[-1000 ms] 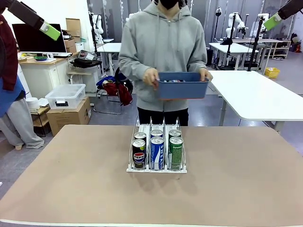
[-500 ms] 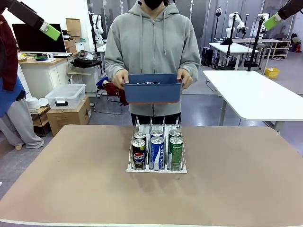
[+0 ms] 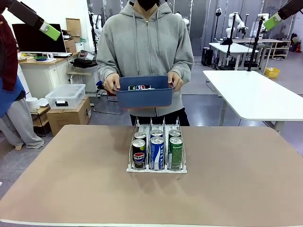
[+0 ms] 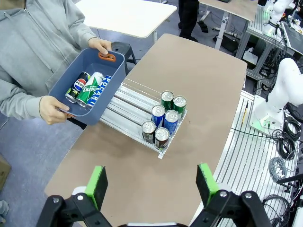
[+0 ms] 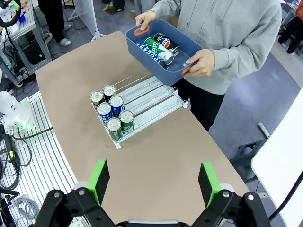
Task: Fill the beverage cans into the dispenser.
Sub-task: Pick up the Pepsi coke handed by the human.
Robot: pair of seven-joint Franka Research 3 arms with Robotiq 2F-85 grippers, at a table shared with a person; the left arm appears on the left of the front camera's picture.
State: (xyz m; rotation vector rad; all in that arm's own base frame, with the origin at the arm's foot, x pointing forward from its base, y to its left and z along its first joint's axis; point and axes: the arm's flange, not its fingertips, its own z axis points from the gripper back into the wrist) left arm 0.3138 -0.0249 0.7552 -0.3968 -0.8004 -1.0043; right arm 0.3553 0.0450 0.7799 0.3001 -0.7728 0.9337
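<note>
At table far edge, person holds bin; dispenser mid-table.

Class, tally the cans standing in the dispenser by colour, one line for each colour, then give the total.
In the dispenser:
dark cans: 2
blue-and-white cans: 2
green cans: 2
Total: 6
</note>
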